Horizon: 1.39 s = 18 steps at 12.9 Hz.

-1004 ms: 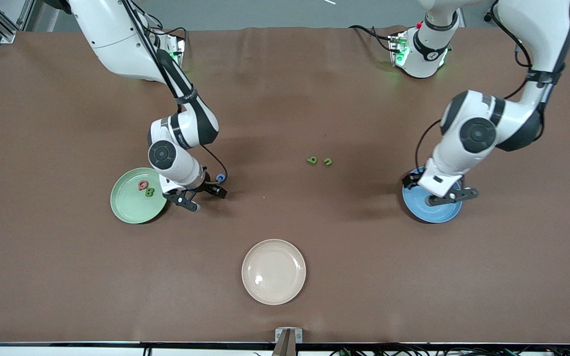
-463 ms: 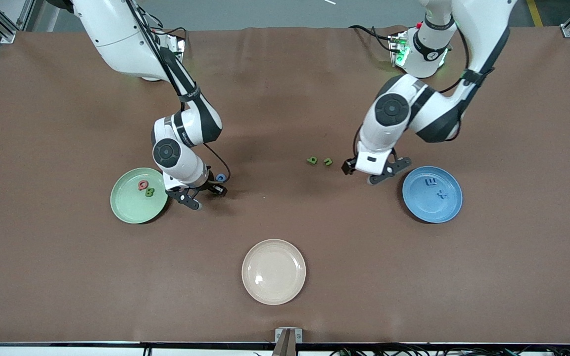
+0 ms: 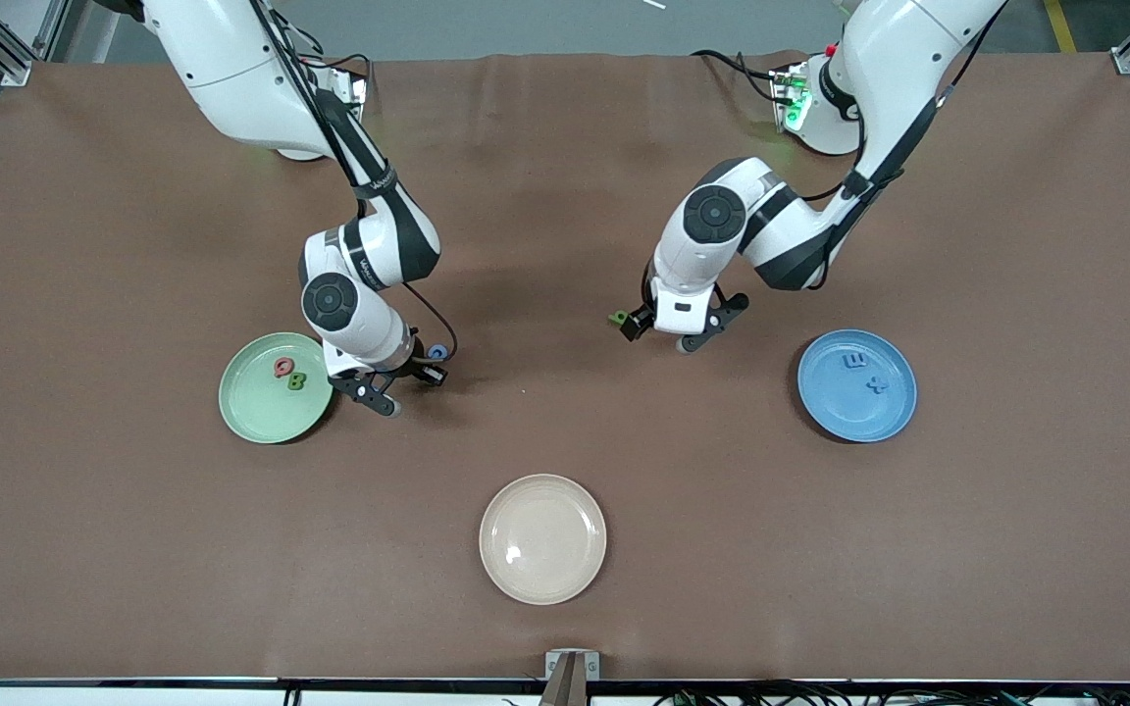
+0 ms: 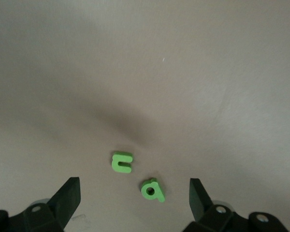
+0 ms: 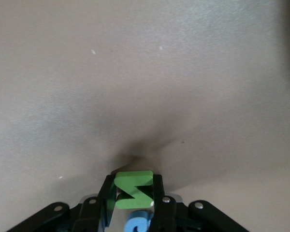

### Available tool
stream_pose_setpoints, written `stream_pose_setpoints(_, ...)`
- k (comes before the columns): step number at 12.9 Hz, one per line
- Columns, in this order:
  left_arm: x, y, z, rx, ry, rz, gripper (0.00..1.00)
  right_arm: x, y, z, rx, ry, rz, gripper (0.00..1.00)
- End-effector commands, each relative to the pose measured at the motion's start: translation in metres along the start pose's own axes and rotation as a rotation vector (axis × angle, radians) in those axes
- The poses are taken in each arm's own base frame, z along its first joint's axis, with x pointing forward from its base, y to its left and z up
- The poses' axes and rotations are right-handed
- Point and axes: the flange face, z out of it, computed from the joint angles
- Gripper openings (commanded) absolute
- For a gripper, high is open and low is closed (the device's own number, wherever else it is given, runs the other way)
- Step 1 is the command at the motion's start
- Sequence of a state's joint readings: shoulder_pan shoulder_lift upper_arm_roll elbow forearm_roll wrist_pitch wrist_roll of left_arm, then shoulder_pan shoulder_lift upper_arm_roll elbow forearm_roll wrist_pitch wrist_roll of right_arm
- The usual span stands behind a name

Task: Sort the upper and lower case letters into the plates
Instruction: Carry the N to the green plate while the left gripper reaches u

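My right gripper is down at the table beside the mint green plate and is shut on the green N. The blue G lies right against it and also shows in the right wrist view. The red Q and the green B lie in the mint plate. My left gripper is open over two green lowercase letters, which lie between its fingers. The blue plate holds the blue m and the blue x.
A cream-beige plate sits nearest the front camera, mid-table, with nothing in it. One green letter shows beside the left gripper in the front view; the other is hidden under it.
My left arm has swung from over the blue plate to over the two green letters mid-table. My right gripper stays beside the mint plate, its fingers drawn closer together.
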<state>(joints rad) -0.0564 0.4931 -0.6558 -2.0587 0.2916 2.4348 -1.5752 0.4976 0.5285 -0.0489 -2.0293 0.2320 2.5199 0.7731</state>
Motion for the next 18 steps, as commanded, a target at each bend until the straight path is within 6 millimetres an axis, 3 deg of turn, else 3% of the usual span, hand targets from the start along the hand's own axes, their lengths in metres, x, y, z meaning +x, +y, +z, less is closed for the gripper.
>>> stream_pose_setpoints(1,-0.006,0.002,0.024,0.010,0.026,-0.035,0.98,0.030,0.026,-0.040,-0.041,-0.028,-0.061,0.00)
stream_pose_setpoints(3,-0.010,-0.001,0.043,0.025,0.051,-0.045,0.98,0.069,0.062,-0.071,-0.079,-0.069,-0.145,0.00)
stream_pose_setpoints(5,-0.012,-0.004,0.055,0.019,0.062,-0.057,0.90,0.105,0.101,-0.087,-0.078,-0.071,-0.243,0.01)
stream_pose_setpoints(7,-0.015,-0.005,0.059,0.013,0.059,-0.067,0.81,0.135,0.140,-0.090,-0.065,-0.072,-0.307,0.01)
stream_pose_setpoints(10,-0.018,-0.010,0.069,0.031,0.050,-0.062,0.70,0.160,0.178,-0.090,-0.051,-0.064,-0.394,0.01)
stream_pose_setpoints(12,-0.017,-0.011,0.071,0.034,0.052,-0.065,0.66,0.169,0.199,-0.083,-0.048,-0.051,-0.447,0.01)
stream_pose_setpoints(16,-0.020,-0.011,0.072,0.034,0.051,-0.066,0.65,0.156,0.221,-0.054,-0.060,-0.035,-0.497,0.01)
stream_pose_setpoints(18,-0.023,-0.010,0.072,0.034,0.053,-0.078,0.58,0.150,0.229,-0.044,-0.065,-0.016,-0.502,0.01)
